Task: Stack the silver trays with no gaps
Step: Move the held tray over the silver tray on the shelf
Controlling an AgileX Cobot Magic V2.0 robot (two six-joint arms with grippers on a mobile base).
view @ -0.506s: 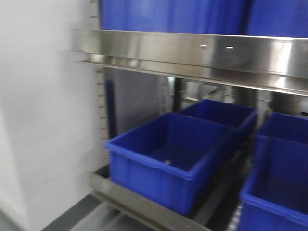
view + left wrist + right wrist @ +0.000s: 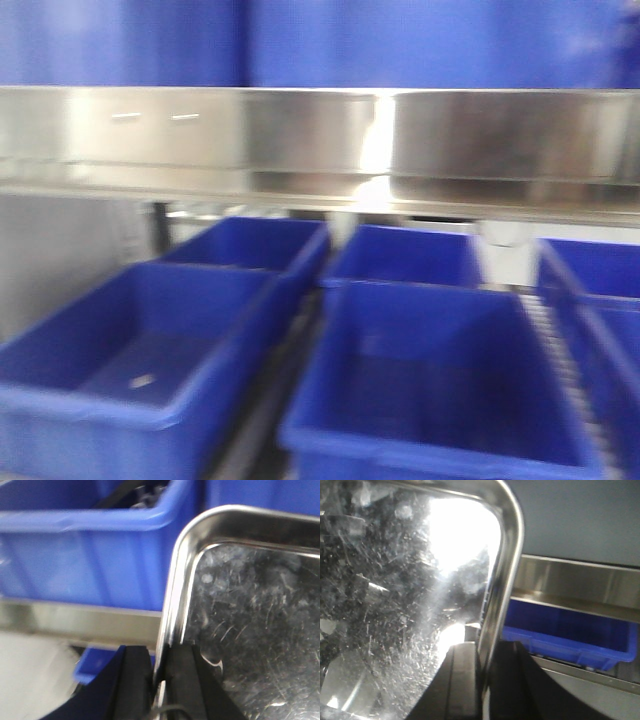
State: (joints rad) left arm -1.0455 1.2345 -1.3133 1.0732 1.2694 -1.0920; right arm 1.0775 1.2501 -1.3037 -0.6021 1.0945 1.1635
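Note:
In the left wrist view a scratched silver tray (image 2: pixel 250 620) fills the right side, its rolled rim curving up round a corner. My left gripper (image 2: pixel 159 677) is shut on that rim, one black finger (image 2: pixel 134 680) outside and one inside. In the right wrist view a silver tray (image 2: pixel 395 605) fills the left side with bright glare on it. My right gripper (image 2: pixel 482 680) is shut on its right rim. I cannot tell whether both hold the same tray. The front view shows no tray and no gripper.
A brushed-steel shelf rail (image 2: pixel 320 130) runs across the front view, with blue bins above (image 2: pixel 400 40) and open blue bins (image 2: pixel 140 360) (image 2: pixel 440 380) below. A blue bin (image 2: pixel 90 555) on a steel ledge (image 2: pixel 75 620) lies just left of the left-held tray. Another bin (image 2: pixel 565 630) sits under a rail (image 2: pixel 580 580).
The front view has swung to the right: the white wall at the left has left the frame and the shelf with its blue bins now fills it, blurred.

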